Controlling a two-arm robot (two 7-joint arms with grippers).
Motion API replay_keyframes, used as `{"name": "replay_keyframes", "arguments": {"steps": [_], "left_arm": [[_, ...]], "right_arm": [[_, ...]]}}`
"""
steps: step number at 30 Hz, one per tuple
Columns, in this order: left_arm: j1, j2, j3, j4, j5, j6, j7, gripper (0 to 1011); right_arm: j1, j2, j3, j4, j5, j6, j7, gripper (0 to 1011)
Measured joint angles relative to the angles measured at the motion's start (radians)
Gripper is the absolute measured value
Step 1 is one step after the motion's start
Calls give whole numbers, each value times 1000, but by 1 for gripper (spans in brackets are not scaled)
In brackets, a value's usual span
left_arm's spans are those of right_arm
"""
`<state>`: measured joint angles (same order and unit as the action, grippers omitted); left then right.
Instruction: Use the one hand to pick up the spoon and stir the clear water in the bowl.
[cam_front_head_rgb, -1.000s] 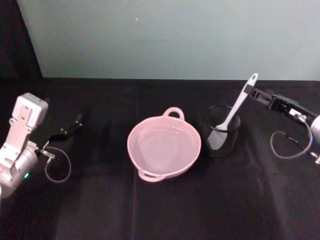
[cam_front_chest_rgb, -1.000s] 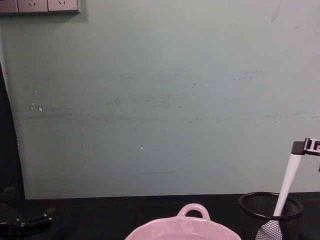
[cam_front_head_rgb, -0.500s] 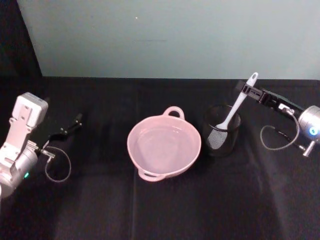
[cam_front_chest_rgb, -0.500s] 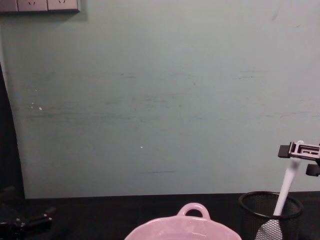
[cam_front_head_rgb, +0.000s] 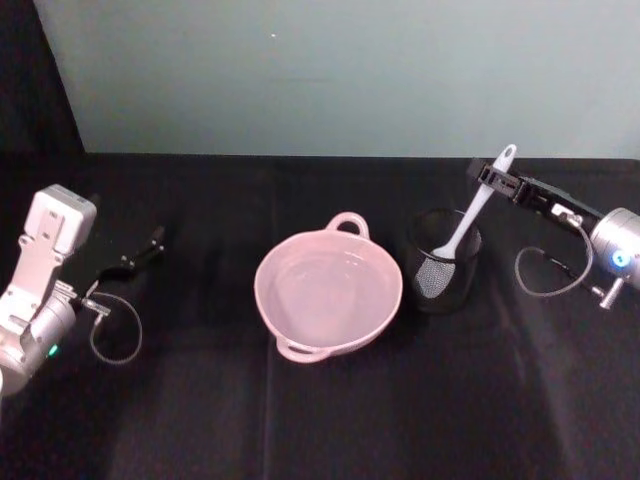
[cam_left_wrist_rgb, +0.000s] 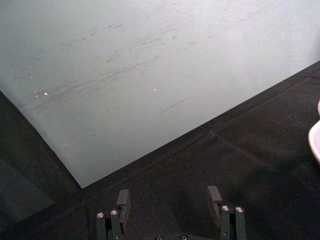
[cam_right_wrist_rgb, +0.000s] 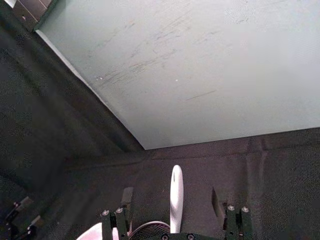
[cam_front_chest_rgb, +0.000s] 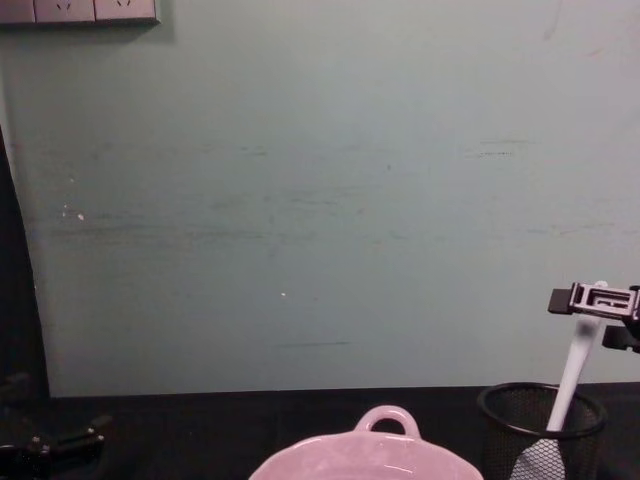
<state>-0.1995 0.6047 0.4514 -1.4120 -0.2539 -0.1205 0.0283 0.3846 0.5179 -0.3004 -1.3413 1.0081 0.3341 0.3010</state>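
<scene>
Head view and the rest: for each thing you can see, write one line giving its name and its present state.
Spoon: standing tilted in the mesh cup, head down, not yet gripped.
Mesh cup: upright, holding the spoon.
Bowl: upright, holding water.
Water: in the bowl, no spoon in it.
Right gripper: open, straddling the spoon's handle.
Left gripper: open, empty, parked at the left.

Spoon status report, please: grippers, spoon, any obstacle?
Right gripper open, astride spoon handle. Spoon leaning in mesh cup, beside bowl. Left gripper open, parked far left. No obstacle seen between cup and bowl.
</scene>
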Motion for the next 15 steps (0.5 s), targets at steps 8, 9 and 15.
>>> {"name": "replay_keyframes", "arguments": {"steps": [8,9,15], "left_arm": [[0,0,0,0,0,0,0,1011],[0,0,0,0,0,0,0,1011],[0,0,0,0,0,0,0,1011]], "right_arm": [[-2,0,2,-3,0,2,-1,837],[-2,0,2,-3,0,3,-1,812],[-3,0,3,-4,0,3,-1,624]]}}
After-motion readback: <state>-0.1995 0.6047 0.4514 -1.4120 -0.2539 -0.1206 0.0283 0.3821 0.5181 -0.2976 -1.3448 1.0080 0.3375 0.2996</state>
